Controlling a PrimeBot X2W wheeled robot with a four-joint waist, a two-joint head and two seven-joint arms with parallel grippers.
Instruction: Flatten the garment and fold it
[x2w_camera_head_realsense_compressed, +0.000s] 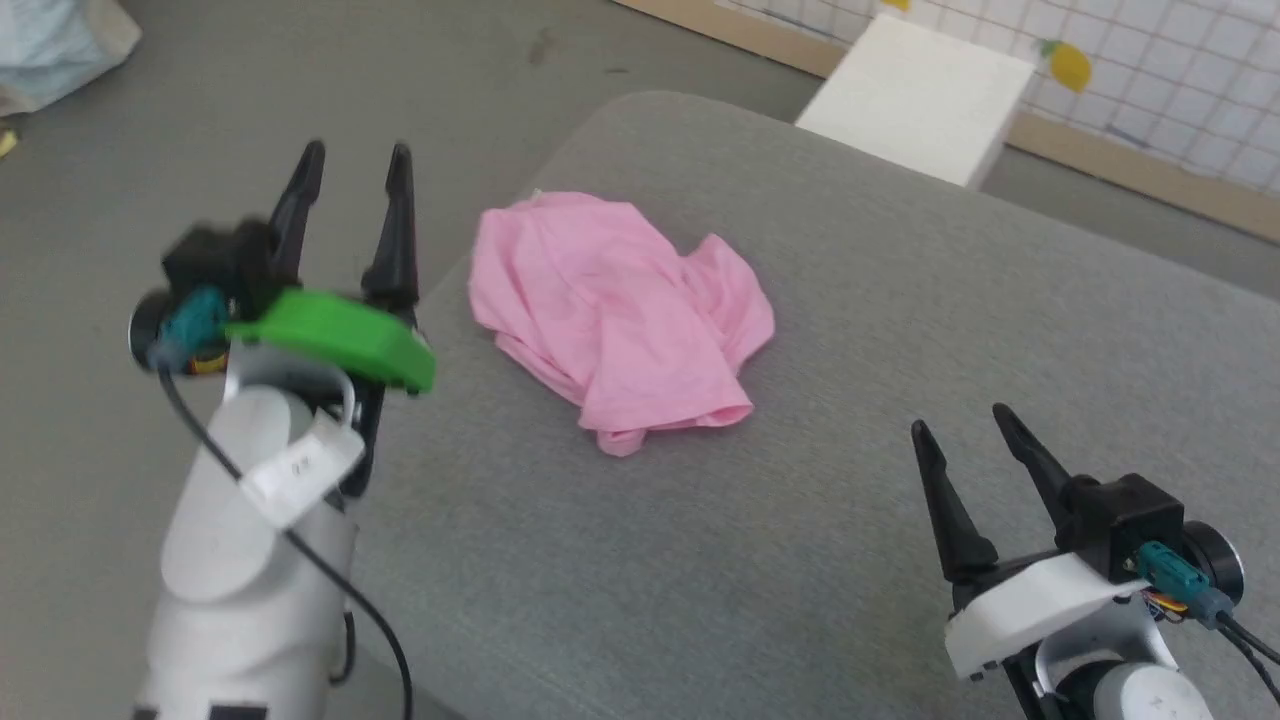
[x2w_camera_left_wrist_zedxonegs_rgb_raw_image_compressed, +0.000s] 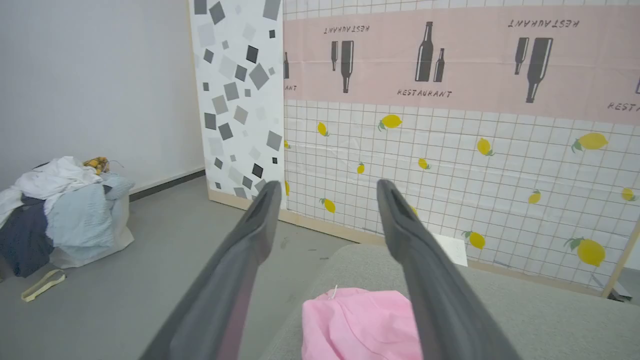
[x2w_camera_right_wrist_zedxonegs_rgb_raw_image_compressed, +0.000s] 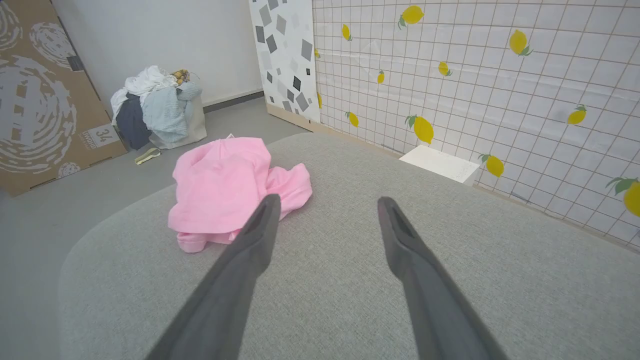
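The pink garment (x2w_camera_head_realsense_compressed: 620, 310) lies crumpled in a loose heap on the grey cushioned surface (x2w_camera_head_realsense_compressed: 850, 400), near its far left edge. A small white label sticks out at its far end. My left gripper (x2w_camera_head_realsense_compressed: 355, 150) hangs open to the left of the heap, over the cushion's edge, fingers empty. In the left wrist view the garment (x2w_camera_left_wrist_zedxonegs_rgb_raw_image_compressed: 360, 322) sits low between the fingers. My right gripper (x2w_camera_head_realsense_compressed: 960, 420) stands open at the lower right, well short of the cloth. From the right wrist view the garment (x2w_camera_right_wrist_zedxonegs_rgb_raw_image_compressed: 225, 185) lies ahead and to the left.
A white box (x2w_camera_head_realsense_compressed: 915, 95) stands on the floor beyond the cushion, against a tiled wall panel with lemons (x2w_camera_right_wrist_zedxonegs_rgb_raw_image_compressed: 475, 75). A bag piled with clothes (x2w_camera_right_wrist_zedxonegs_rgb_raw_image_compressed: 157, 107) and a cardboard sheet (x2w_camera_right_wrist_zedxonegs_rgb_raw_image_compressed: 40, 95) stand on the grey floor to the left.
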